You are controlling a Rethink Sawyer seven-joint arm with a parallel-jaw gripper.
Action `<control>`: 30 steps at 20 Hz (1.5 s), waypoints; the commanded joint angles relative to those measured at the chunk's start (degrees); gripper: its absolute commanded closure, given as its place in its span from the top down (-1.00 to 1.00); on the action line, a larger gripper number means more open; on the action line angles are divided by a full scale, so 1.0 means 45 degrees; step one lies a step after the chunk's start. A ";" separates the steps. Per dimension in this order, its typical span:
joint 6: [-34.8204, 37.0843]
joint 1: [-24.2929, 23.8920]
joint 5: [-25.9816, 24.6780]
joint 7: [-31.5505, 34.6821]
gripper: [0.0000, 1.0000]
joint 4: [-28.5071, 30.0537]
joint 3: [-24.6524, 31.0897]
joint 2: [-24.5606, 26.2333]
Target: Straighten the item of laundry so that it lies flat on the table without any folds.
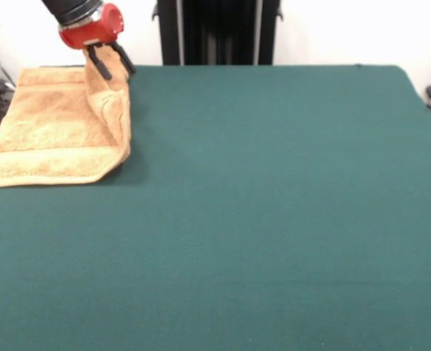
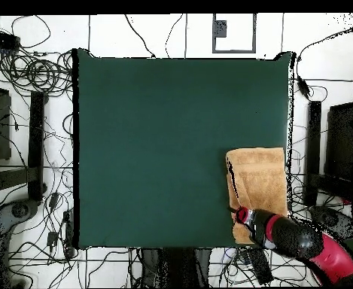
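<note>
The orange-tan item of laundry (image 1: pixel 54 128) lies at the far left corner of the green table (image 1: pixel 274 219) in the front view. Its right edge is drawn up into a fold that rises to my gripper (image 1: pixel 114 66). The red gripper hangs just above that fold, its black fingers (image 1: pixel 102 67) straddling the raised cloth and holding it. In the overhead view the item of laundry (image 2: pixel 260 179) sits by the table's (image 2: pixel 171 150) right edge, with the gripper (image 2: pixel 238 214) over its lower left corner. The arm hides the lower right corner.
The laundry reaches close to the table's edges at that corner. A black column (image 1: pixel 219 29) stands behind the table's far edge. Cables (image 2: pixel 36 75) and dark equipment (image 2: pixel 341 143) lie on the floor around the table.
</note>
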 commanded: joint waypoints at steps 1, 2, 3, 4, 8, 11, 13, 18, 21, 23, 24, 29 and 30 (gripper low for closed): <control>0.1394 0.0333 0.0658 -0.1258 1.00 -0.0367 0.1321 0.0717; 0.1401 0.0308 0.0636 -0.1270 1.00 -0.0375 0.1328 0.0716; 0.1414 0.0264 0.0595 -0.1312 1.00 -0.0392 0.1325 0.0739; 0.1437 0.0252 0.0576 -0.1329 1.00 -0.0419 0.1329 0.0753; 0.1514 0.0197 0.0470 -0.1446 1.00 -0.0567 0.1343 0.0868; 0.1605 0.0192 0.0417 -0.1502 1.00 -0.0685 0.1369 0.0887; 0.1710 0.0158 0.0410 -0.1527 1.00 -0.0718 0.1401 0.0800; 0.2750 -0.0061 0.0671 -0.1858 1.00 -0.0857 0.1650 0.0232; 0.3452 -0.0244 0.0833 -0.2114 1.00 -0.1072 0.1797 0.0015; 0.3732 -0.0315 0.0837 -0.2234 1.00 -0.1226 0.1870 -0.0011; 0.3806 -0.0341 0.0819 -0.2249 1.00 -0.1263 0.1907 -0.0047; 0.4483 -0.0317 0.0472 -0.2781 1.00 -0.1834 0.2190 -0.0447; 0.4581 -0.0324 0.0450 -0.2802 1.00 -0.1894 0.2217 -0.0459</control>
